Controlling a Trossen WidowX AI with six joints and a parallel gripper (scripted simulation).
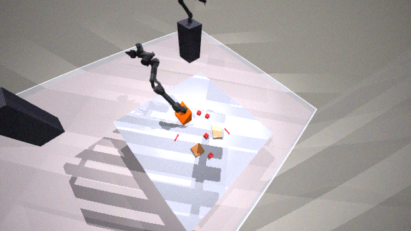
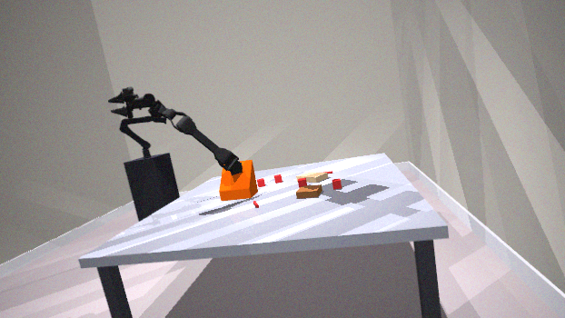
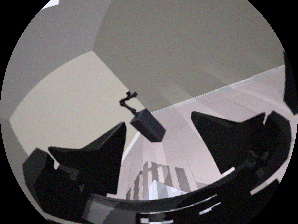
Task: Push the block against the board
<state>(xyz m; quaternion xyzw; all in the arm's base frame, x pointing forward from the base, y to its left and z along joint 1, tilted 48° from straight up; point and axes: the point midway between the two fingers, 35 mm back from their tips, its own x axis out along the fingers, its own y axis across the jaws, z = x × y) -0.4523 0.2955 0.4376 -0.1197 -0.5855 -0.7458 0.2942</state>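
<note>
Wrist view: our gripper point(image 1: 127, 53) point(image 2: 113, 105) point(image 3: 158, 120) gapes wide, nothing held. From top, we mark orange base point(image 1: 184, 118) point(image 2: 239, 187) at four o'clock; beyond, four o'clock again, brown block point(image 1: 197, 150) point(image 2: 309, 192) and tan piece point(image 1: 217, 132) point(image 2: 313, 176), apart.

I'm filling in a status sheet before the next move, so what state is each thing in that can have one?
Gripper: open, nothing between its fingers.
Arm: raised, reaching away from the wooden pieces.
Brown piece: flat on the table, apart from the tan piece.
Tan piece: also lying flat.
Red cubes: resting on the table, separate.
</note>
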